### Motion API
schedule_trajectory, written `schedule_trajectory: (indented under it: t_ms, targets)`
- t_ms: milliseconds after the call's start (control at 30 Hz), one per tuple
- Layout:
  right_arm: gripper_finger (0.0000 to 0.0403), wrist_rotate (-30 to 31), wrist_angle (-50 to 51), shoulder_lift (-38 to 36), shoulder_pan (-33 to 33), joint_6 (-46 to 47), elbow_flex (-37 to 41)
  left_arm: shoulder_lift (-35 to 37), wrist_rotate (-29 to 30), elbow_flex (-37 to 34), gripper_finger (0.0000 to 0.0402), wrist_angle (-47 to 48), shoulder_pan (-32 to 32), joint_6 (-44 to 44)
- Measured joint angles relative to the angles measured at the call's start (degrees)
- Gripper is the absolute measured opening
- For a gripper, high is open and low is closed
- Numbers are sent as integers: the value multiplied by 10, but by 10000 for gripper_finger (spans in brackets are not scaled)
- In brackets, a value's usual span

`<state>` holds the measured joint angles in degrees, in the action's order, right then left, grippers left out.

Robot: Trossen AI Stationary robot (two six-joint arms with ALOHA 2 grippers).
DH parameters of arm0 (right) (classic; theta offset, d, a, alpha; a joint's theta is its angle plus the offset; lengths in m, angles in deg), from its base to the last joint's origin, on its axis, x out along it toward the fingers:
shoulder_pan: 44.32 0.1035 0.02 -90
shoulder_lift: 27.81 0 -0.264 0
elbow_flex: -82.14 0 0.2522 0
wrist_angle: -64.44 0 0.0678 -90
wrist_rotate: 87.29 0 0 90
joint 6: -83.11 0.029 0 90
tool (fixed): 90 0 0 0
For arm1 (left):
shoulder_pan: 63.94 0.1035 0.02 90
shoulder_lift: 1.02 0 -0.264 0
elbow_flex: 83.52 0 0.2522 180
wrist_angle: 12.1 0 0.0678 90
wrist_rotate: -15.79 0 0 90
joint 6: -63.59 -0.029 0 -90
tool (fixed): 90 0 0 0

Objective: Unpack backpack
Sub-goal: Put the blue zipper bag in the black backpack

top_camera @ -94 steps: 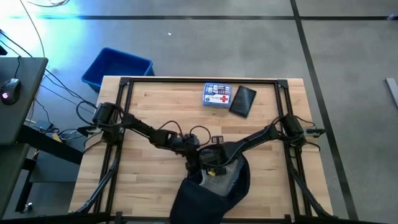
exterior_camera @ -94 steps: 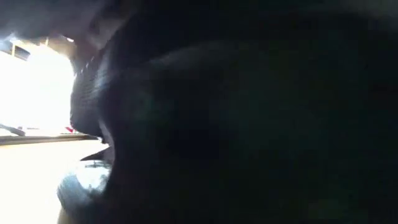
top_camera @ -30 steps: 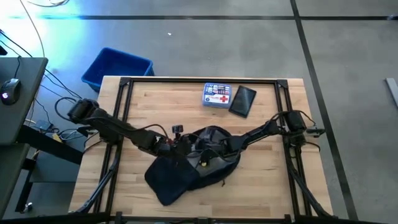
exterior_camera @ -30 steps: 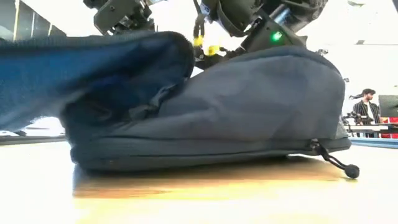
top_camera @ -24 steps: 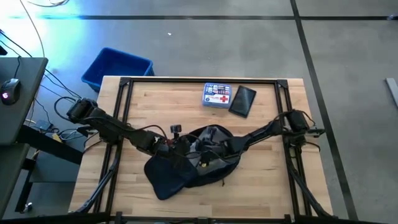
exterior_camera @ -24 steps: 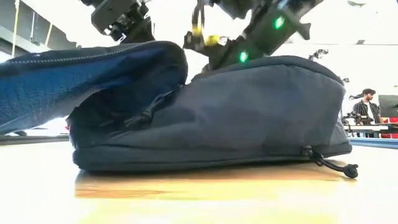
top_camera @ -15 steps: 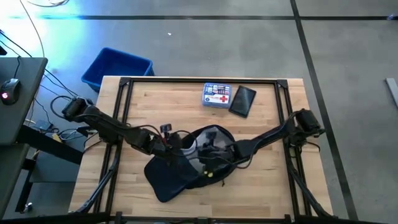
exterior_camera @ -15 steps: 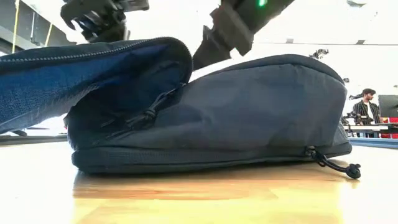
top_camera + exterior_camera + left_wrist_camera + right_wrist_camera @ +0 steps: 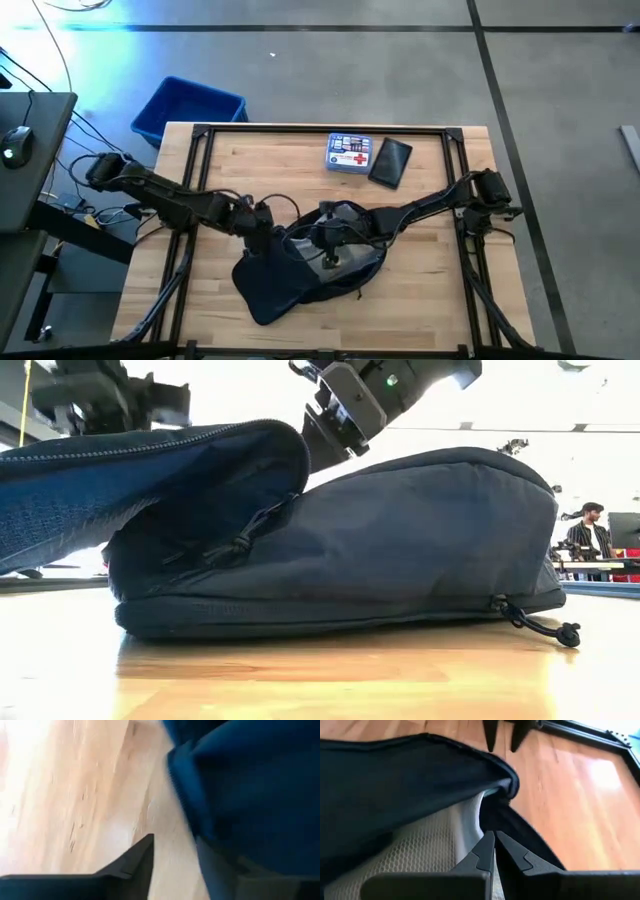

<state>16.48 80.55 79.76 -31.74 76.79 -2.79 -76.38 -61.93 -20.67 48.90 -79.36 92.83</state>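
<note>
The dark navy backpack (image 9: pixel 300 282) lies flat on the table's near middle, its top flap (image 9: pixel 120 490) folded toward the left and the pale mesh lining (image 9: pixel 435 840) showing in the opening. My left gripper (image 9: pixel 263 224) hovers open at the flap's left edge; in the right wrist view its fingers (image 9: pixel 489 735) point down beyond the flap. My right gripper (image 9: pixel 494 845) is shut, its tips over the rim of the opening. In the low view it comes down behind the flap (image 9: pixel 335 415). My right gripper's shut tips stand at the rim of the backpack's opening (image 9: pixel 507 785), slanting down from the table's right. I cannot tell whether they touch the fabric.
A first-aid box (image 9: pixel 349 154) and a flat black pouch (image 9: pixel 390 161) lie near the table's far edge. A blue bin (image 9: pixel 188 108) stands on the floor off the far left corner. A zipper cord (image 9: pixel 545 625) trails on the wood. A person (image 9: pixel 590 530) stands far behind.
My left gripper has drawn back toward the table's left edge, away from the opening and off the flap. My right gripper has shifted slightly toward the left over the opening. The backpack stays where it was, flap still folded open.
</note>
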Motion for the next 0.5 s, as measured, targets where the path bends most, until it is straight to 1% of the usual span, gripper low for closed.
schedule_trajectory:
  t_ms: [67, 133, 200, 267, 333, 433, 500]
  targets:
    - [0, -19, 0, 0, 0, -1, 0, 6, -47, -30, 166, -33, 25, -25]
    - [0, -45, 7, 0, 0, -1, 0, 8, -115, -57, 189, -80, 50, -56]
    - [0, -59, 18, 0, -3, -2, 0, 8, -178, -79, 205, -125, 70, -78]
    - [0, -62, 21, 0, -9, -8, 0, 8, -228, -98, 214, -181, 83, -95]
    - [0, -69, 22, 0, -15, -15, 0, 8, -248, -110, 216, -226, 93, -107]
    - [0, -92, 22, 0, -24, -14, 0, 8, -253, -123, 215, -292, 104, -125]
    - [0, -93, 19, 4, -28, -13, 0, 8, -254, -129, 211, -327, 108, -134]
